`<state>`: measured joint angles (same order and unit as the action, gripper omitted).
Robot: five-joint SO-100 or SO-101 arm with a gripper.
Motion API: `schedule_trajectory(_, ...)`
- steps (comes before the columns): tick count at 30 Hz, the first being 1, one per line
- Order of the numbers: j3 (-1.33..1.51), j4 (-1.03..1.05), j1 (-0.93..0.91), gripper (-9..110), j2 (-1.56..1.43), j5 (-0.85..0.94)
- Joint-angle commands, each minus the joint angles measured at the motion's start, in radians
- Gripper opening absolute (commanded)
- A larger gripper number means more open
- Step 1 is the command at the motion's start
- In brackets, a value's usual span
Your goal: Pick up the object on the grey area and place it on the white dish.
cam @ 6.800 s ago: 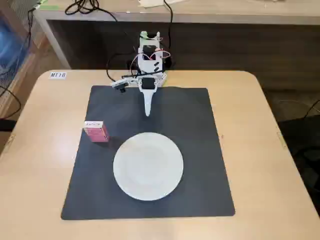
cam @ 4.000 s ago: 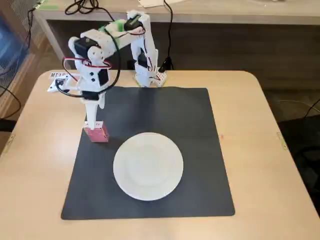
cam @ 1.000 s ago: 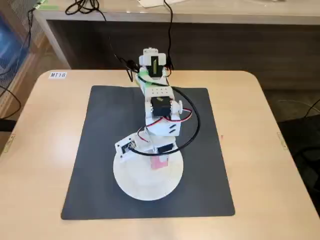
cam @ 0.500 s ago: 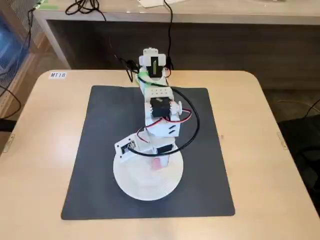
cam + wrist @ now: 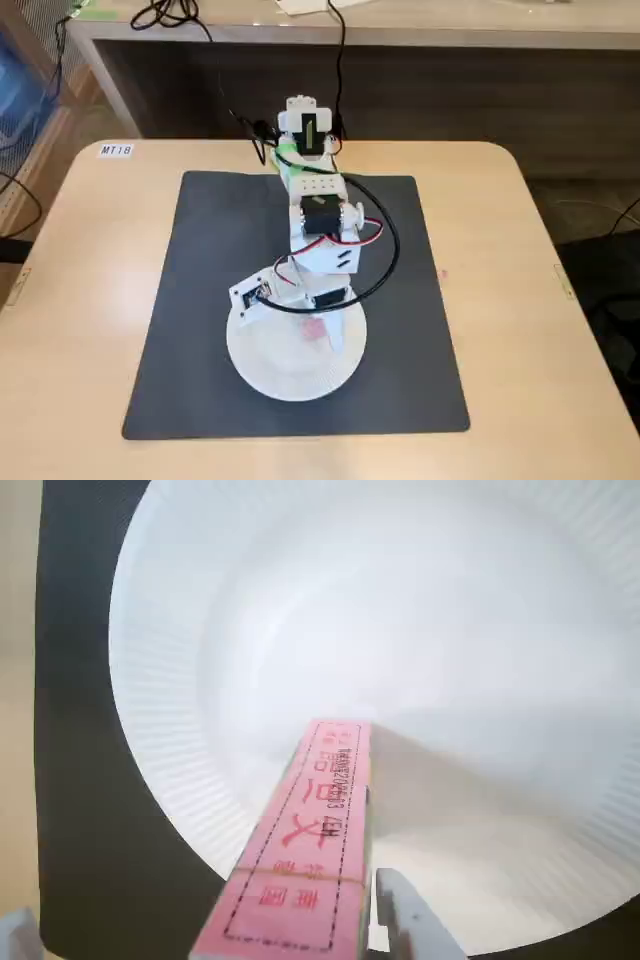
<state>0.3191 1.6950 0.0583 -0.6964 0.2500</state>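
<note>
The pink-red box with its pale printed top lies over the inner part of the white dish, one end towards the dish's middle. In the fixed view the box shows faintly as a pink patch on the white dish, under the arm. My gripper is right over it. The right finger is against the box's side. The left finger stands well apart from the box, so the jaws are open. The dish rests on the dark grey mat. My gripper hangs low over the dish.
The mat lies on a tan wooden table. The arm's base stands at the mat's far edge, with cables trailing behind it. A small label is stuck at the table's far left corner. A bench runs behind the table.
</note>
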Motion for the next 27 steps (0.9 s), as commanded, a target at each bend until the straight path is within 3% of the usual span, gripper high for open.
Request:
schedule_trajectory(1,0.025,0.002,0.003,45,-0.078,0.003)
schedule_trajectory(7,0.244,0.002,-0.009,49,-0.238,0.003)
schedule_trajectory(19,0.396,0.002,-0.037,51,-0.629,-0.002)
schedule_trajectory(23,0.597,-0.029,-0.086,36,-0.934,-0.067)
schedule_trajectory(27,1.108,-0.353,-0.107,12,-1.339,-0.14)
